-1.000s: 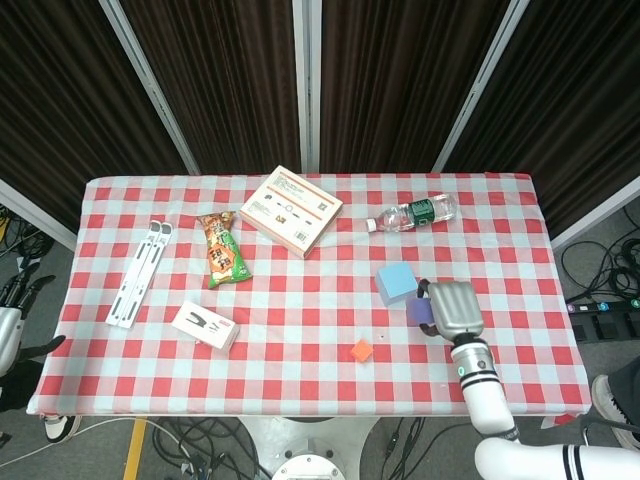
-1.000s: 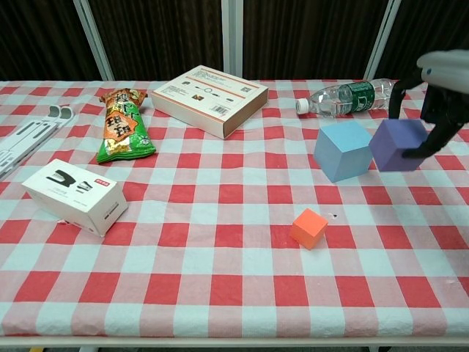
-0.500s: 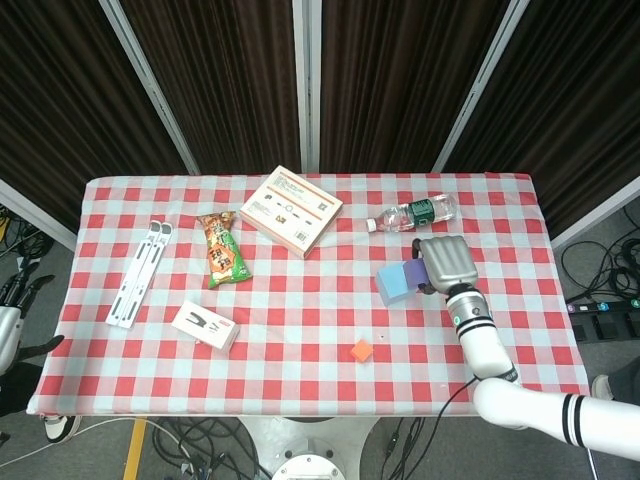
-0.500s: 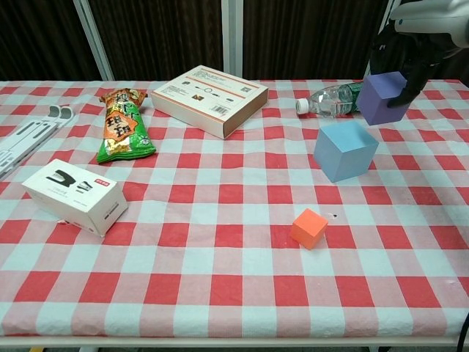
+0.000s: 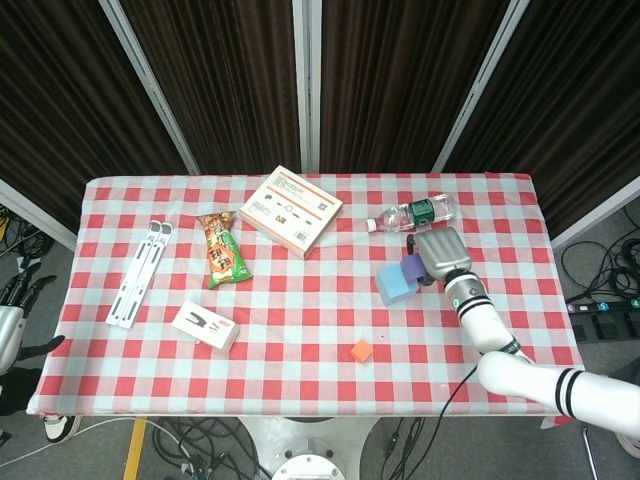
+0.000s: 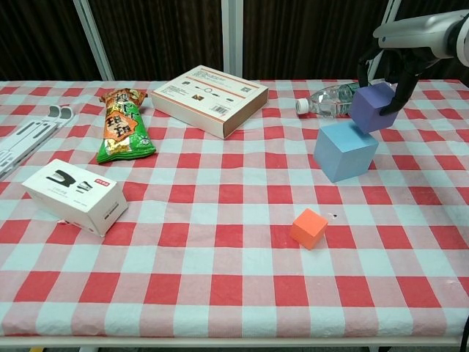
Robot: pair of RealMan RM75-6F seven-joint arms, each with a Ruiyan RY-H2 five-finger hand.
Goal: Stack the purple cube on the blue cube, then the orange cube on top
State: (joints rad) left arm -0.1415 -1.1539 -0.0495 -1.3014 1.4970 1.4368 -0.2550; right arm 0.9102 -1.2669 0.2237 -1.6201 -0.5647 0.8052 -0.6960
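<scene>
Your right hand [image 6: 392,62] grips the purple cube [image 6: 372,107] from above, fingers clamped down its sides. The cube is tilted, its lower corner at the blue cube's [image 6: 345,150] top rear edge; whether they touch you cannot tell. In the head view the right hand [image 5: 441,255] covers most of the purple cube [image 5: 410,270], which shows just past the blue cube [image 5: 393,286].

Your left hand [image 5: 15,292] is off the table's left edge, raised above the table top, holding nothing; its fingers look spread, though it is small and partly cut off.

Items on the checked table [image 6: 220,279]:
- Blue cube: right half, mid-depth, resting flat.
- Orange cube [image 6: 308,228]: nearer the front edge, left of the blue cube, well apart from it, turned at an angle.
- Water bottle [image 6: 333,99]: lying on its side toward the far edge, cap pointing left, just behind the blue cube.
- Flat printed box [image 6: 209,90]: near the far edge, about centre.
- Snack packet [image 6: 123,125]: left of the flat box, lying flat.
- White box [image 6: 75,196]: left front area, black mark on its top.
- White folding stand [image 5: 139,272]: near the left edge, lying flat.
</scene>
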